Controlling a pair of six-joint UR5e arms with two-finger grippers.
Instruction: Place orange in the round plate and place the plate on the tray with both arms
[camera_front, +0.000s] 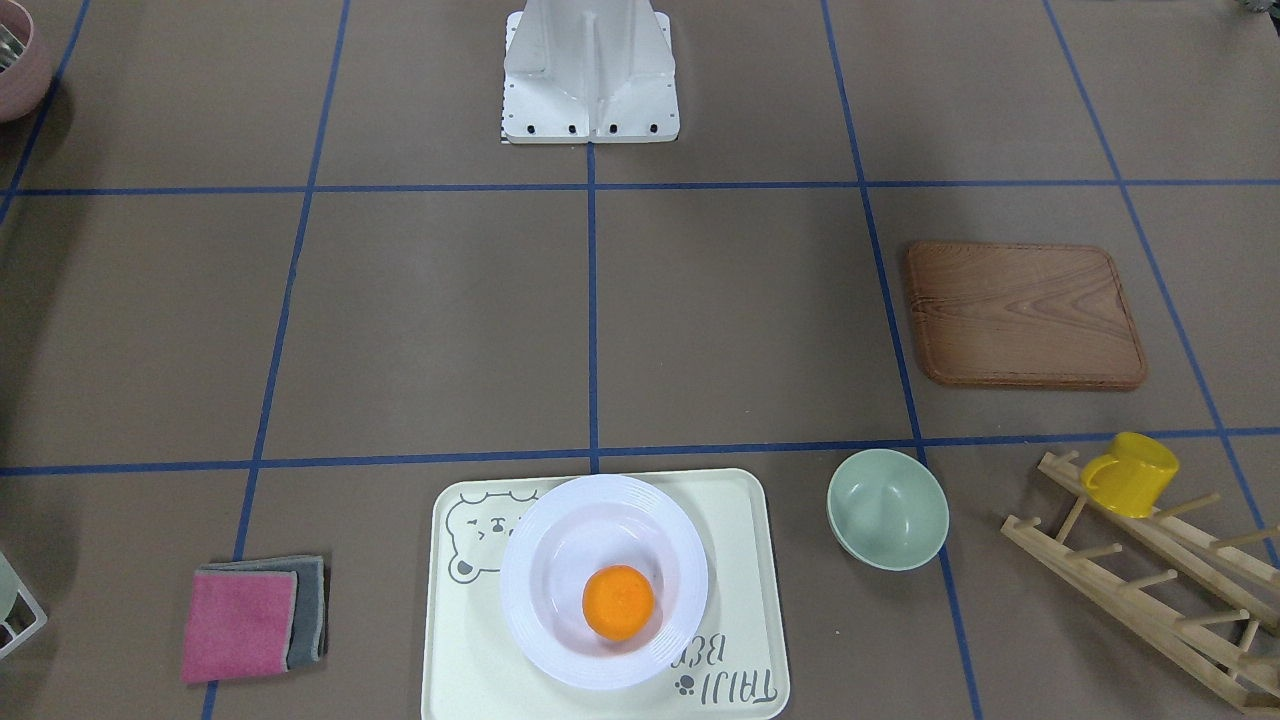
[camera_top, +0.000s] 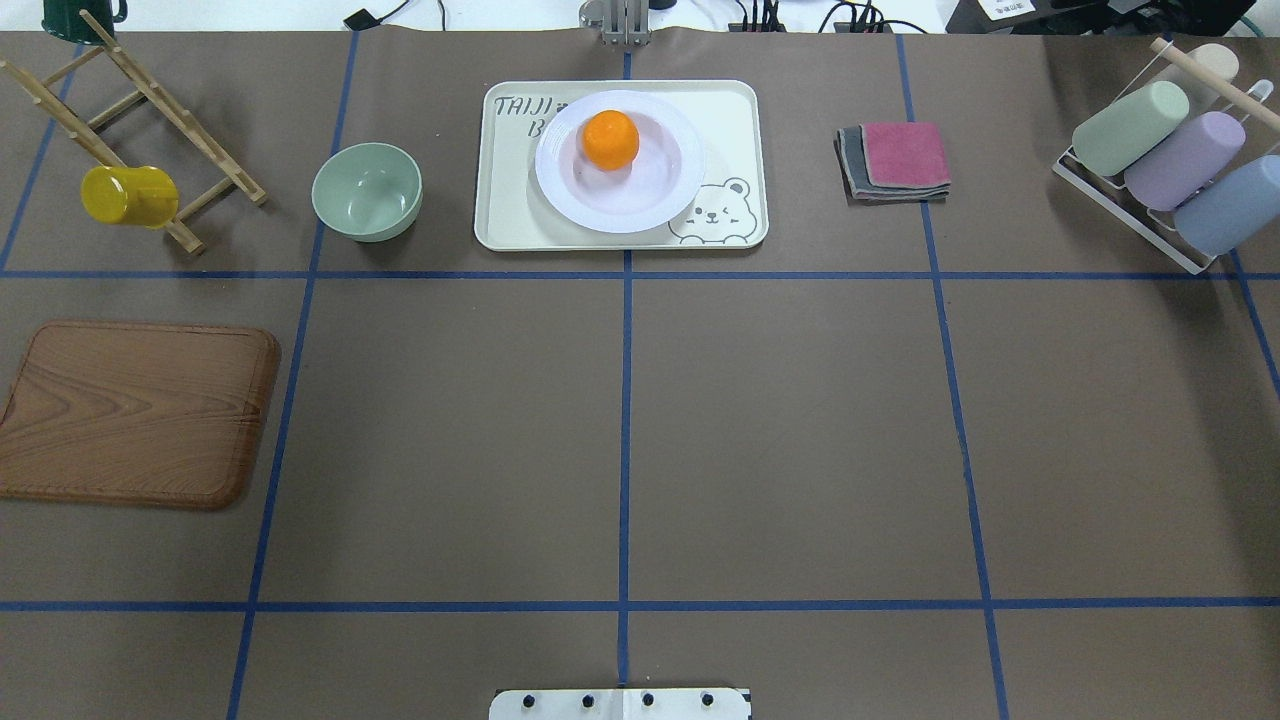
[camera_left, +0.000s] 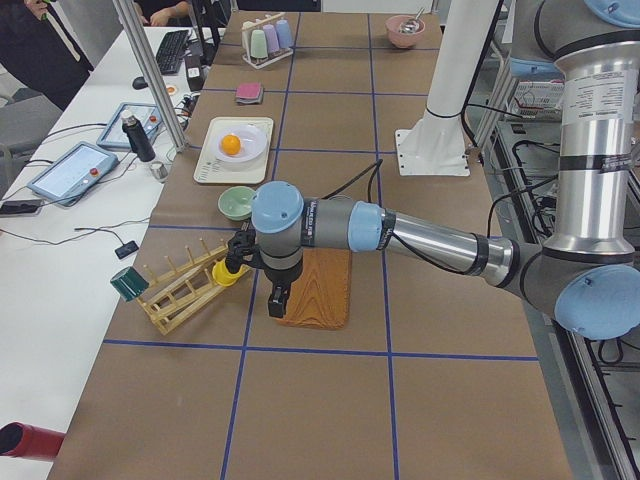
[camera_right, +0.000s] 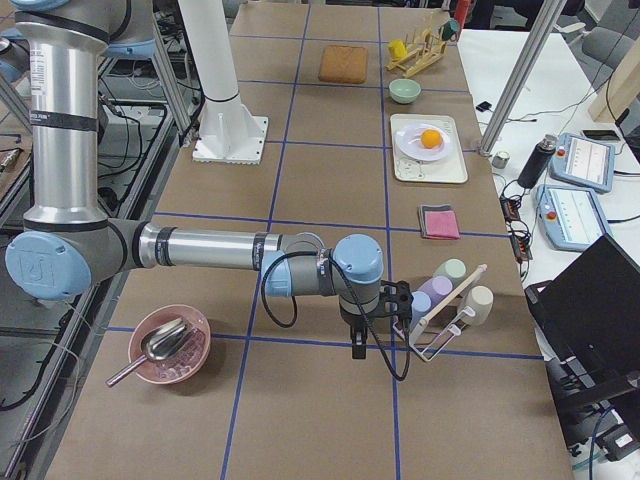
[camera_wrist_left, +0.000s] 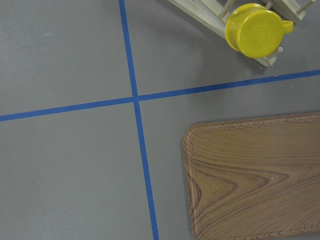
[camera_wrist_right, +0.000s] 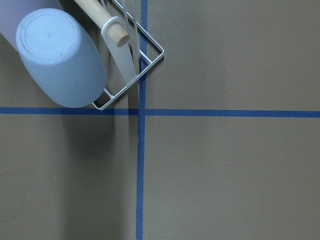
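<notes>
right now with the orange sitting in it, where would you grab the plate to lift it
Take the plate by its wide ridged rim, from above, at its left and right sides in the overhead view. Both sides lie clear over the tray, and the raised rim probably gives an edge to pinch. The orange sits loose in the sunken centre, so lift level.

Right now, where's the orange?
Overhead view: the orange sits in the round plate on the tray, far centre, between the pale-green bowl and the folded cloths.
</notes>
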